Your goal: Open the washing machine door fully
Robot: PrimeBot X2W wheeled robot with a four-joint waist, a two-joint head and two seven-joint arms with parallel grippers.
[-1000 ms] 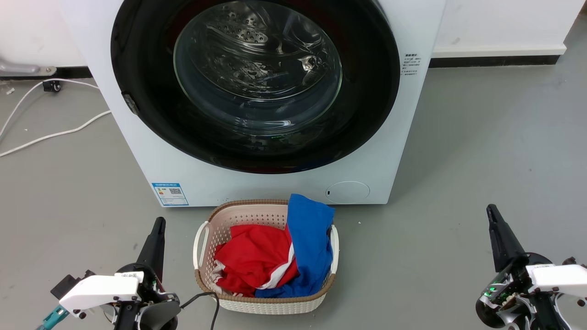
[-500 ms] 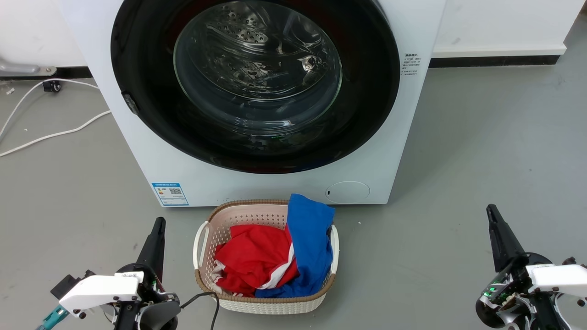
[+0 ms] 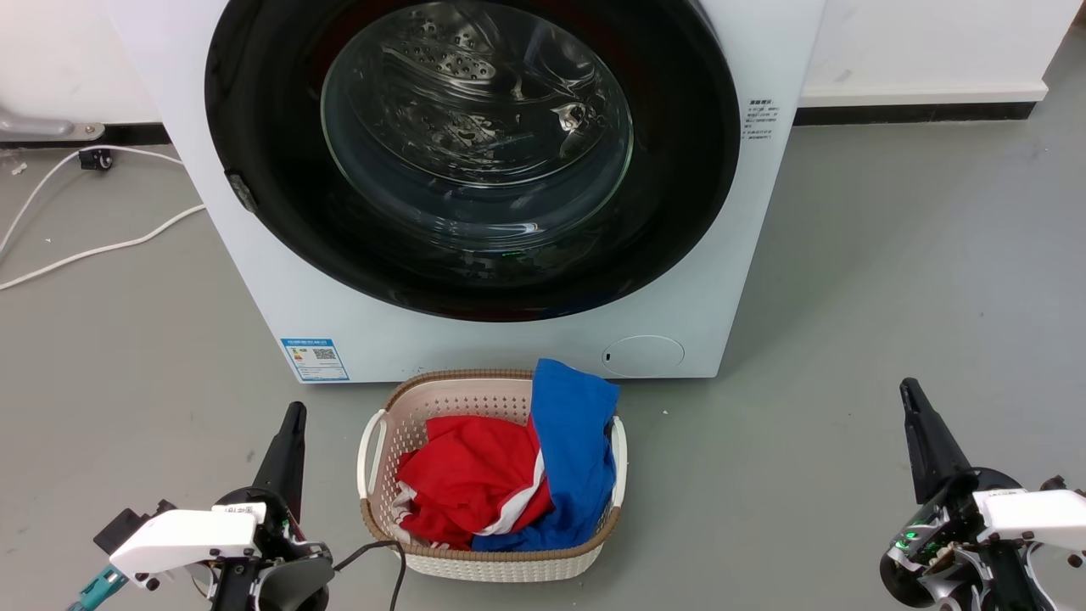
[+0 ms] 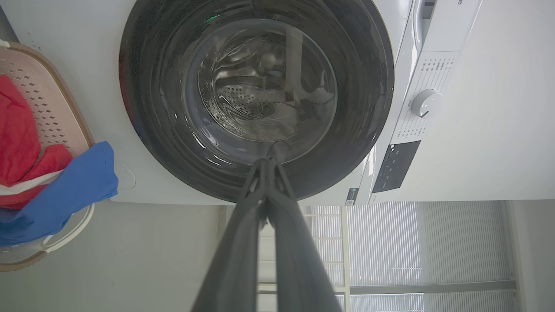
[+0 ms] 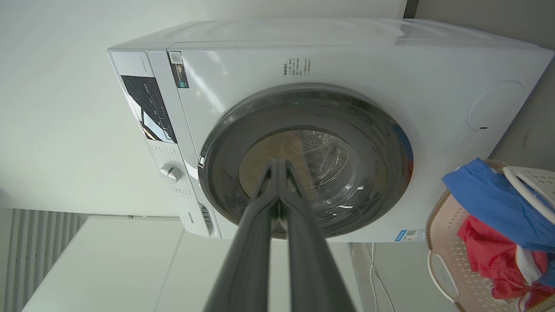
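Observation:
The white washing machine (image 3: 747, 280) stands straight ahead on the grey floor. Its round washing machine door (image 3: 679, 195) has a glossy black ring around a bulging glass bowl and lies flush against the front, closed. A small dark latch piece (image 3: 241, 192) sits on the ring's left edge. My left gripper (image 3: 292, 420) hangs low at the left, fingers together, well short of the machine. At the lower right, my right gripper (image 3: 912, 395) is shut too and empty. Both wrist views look along closed fingers (image 4: 265, 167) (image 5: 277, 167) at the door (image 4: 151, 99) (image 5: 390, 173).
A beige laundry basket (image 3: 424, 403) with red and blue clothes stands on the floor just in front of the machine, between my arms. White cables (image 3: 93, 250) lie on the floor at the left. A control knob (image 4: 426, 103) sits on the machine's panel.

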